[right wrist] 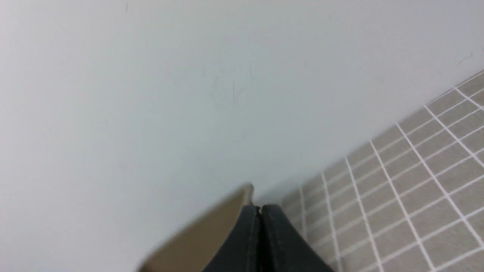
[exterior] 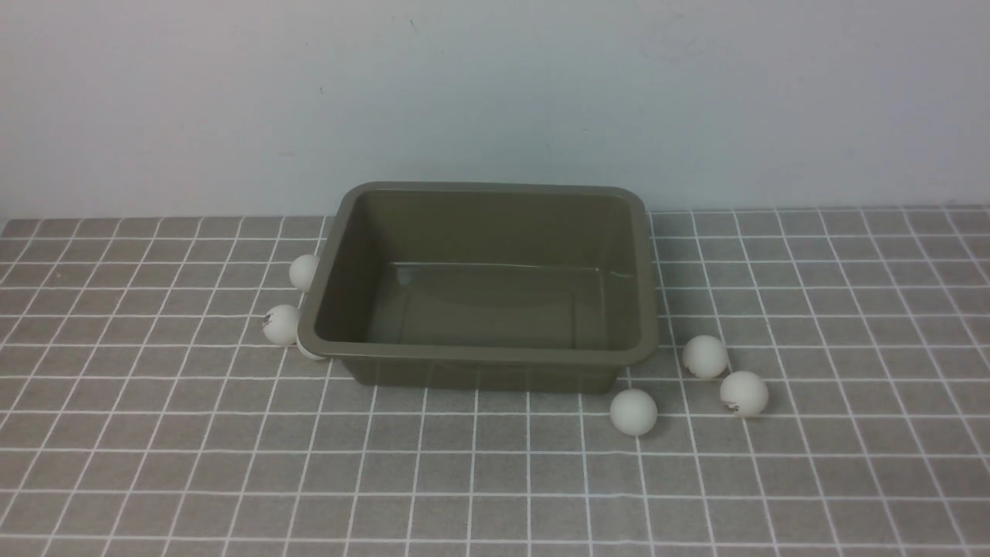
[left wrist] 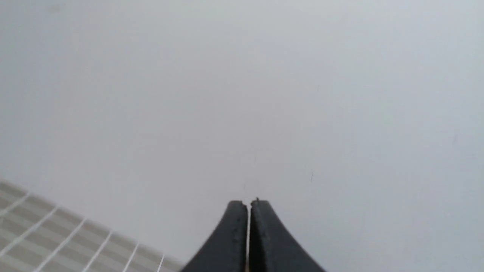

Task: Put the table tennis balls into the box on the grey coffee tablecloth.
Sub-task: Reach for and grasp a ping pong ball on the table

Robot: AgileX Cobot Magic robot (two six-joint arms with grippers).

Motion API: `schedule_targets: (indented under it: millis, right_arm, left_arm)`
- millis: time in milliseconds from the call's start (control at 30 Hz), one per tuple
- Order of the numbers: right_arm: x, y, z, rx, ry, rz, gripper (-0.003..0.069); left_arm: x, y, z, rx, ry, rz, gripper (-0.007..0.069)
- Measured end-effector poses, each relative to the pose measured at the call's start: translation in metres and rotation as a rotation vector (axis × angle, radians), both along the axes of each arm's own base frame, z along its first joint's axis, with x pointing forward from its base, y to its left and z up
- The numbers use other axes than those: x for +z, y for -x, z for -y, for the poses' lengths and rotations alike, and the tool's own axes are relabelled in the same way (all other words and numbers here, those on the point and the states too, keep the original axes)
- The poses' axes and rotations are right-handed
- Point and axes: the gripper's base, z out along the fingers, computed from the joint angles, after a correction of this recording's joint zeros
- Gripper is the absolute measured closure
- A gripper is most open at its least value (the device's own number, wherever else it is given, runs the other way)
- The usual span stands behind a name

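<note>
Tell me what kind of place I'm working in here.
Likely a staged test tabletop, not a lived-in room: a checked grey tablecloth against a bare pale wall, holding an olive box and white balls.

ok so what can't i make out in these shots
- Front view: one table tennis ball is mostly hidden under the box rim.
- Front view: the logo on the rightmost ball is too small to read.
- Left gripper and right gripper: outside the front view; the wrist views show only the shut tips, the rest cut off by the edge.
</note>
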Motion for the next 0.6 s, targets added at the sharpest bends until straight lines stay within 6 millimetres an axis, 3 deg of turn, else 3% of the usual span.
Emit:
schedule_targets:
  millis: [167, 233, 300, 367, 400, 467, 533, 600]
  right_arm:
    - [0.008, 0.001, 0.009, -0.076, -0.166, 0.084, 0.0673]
    - [0.01, 0.002, 0.011, -0.089, -0.185, 0.1, 0.0673]
    - [0.022, 0.003, 0.004, -0.025, -0.123, 0.085, 0.0673]
    - [0.033, 0.004, 0.0, 0.011, -0.064, 0.074, 0.0673]
    - [0.055, 0.004, -0.007, 0.073, 0.049, 0.037, 0.0673]
    - [0.072, -0.003, -0.013, 0.131, 0.142, -0.042, 0.0673]
    - [0.09, -0.023, -0.021, 0.216, 0.274, -0.214, 0.0672]
    - [0.097, -0.035, -0.024, 0.259, 0.352, -0.313, 0.0672]
  left_arm:
    - [0.048, 0.011, 0.001, -0.029, 0.047, 0.104, 0.0629]
    - [0.076, 0.004, 0.008, -0.095, -0.002, -0.052, 0.0629]
    - [0.091, -0.008, 0.015, -0.147, -0.072, -0.239, 0.0629]
    - [0.096, -0.019, 0.019, -0.187, -0.116, -0.387, 0.0629]
    - [0.098, -0.038, 0.024, -0.248, -0.193, -0.609, 0.0629]
    - [0.099, -0.051, 0.027, -0.287, -0.241, -0.733, 0.0629]
    - [0.09, -0.08, 0.031, -0.359, -0.32, -0.948, 0.0629]
    - [0.084, -0.091, 0.032, -0.387, -0.353, -1.019, 0.0629]
